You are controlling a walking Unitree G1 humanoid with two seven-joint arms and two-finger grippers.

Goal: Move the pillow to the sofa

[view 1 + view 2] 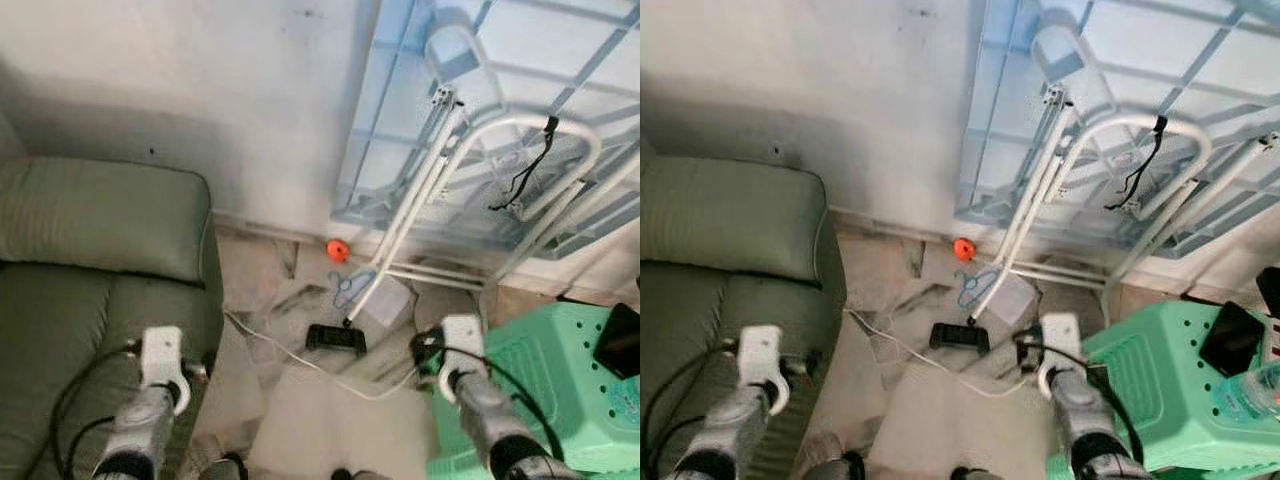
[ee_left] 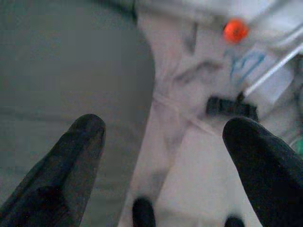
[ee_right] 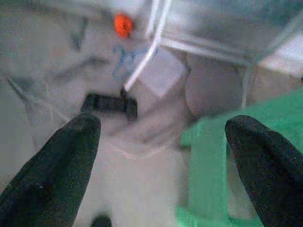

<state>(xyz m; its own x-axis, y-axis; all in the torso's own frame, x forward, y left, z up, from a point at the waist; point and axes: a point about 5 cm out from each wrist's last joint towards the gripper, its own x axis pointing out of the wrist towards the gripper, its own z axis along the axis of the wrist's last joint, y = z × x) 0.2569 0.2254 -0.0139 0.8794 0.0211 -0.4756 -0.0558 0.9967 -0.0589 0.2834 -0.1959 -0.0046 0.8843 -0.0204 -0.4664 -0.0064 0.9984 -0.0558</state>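
Lower centre, we see a pale pillow [image 1: 340,425] on the floor between the green sofa [image 1: 90,300] at left and green stool [image 1: 555,385] at right. Left gripper [image 2: 163,156] and right gripper [image 3: 161,156] spread open, empty. No legible writing.

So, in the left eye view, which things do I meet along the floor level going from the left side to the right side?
green sofa → white cable → black device → white box → green plastic stool → black phone lying on the stool.
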